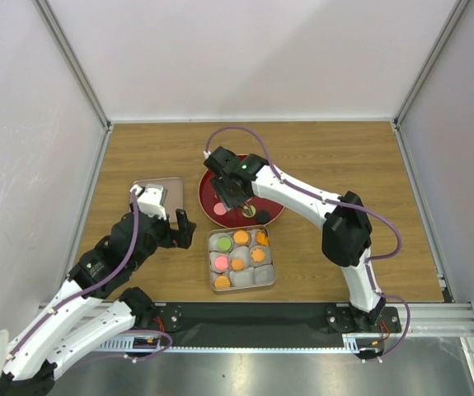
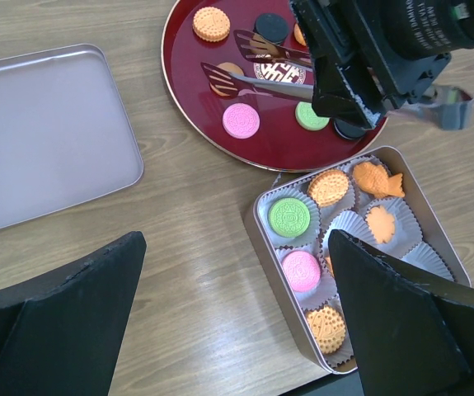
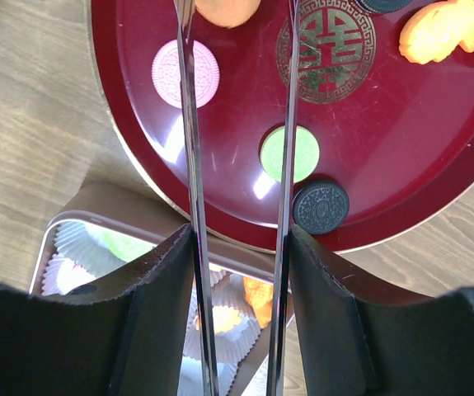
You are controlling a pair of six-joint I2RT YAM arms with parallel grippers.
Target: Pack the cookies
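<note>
Cookies lie on a red plate (image 1: 206,191): in the left wrist view a pink one (image 2: 241,120), a green one (image 2: 312,115), an orange one (image 2: 211,24) and a black one (image 2: 271,27). The square tin (image 1: 212,262) holds several cookies in paper cups, among them green (image 2: 290,217) and pink (image 2: 301,271). My right gripper (image 3: 241,313) is closing on metal tongs (image 3: 191,165) over the plate. The tongs stand open, with an orange cookie (image 3: 227,8) between the arms near the tips. My left gripper (image 2: 232,330) is open and empty, high over the wood beside the tin's left wall.
The tin's flat lid (image 2: 47,136) lies on the table left of the plate, partly under my left wrist in the top view (image 1: 171,188). Several paper cups (image 2: 424,262) in the tin are empty. White walls enclose the table on three sides.
</note>
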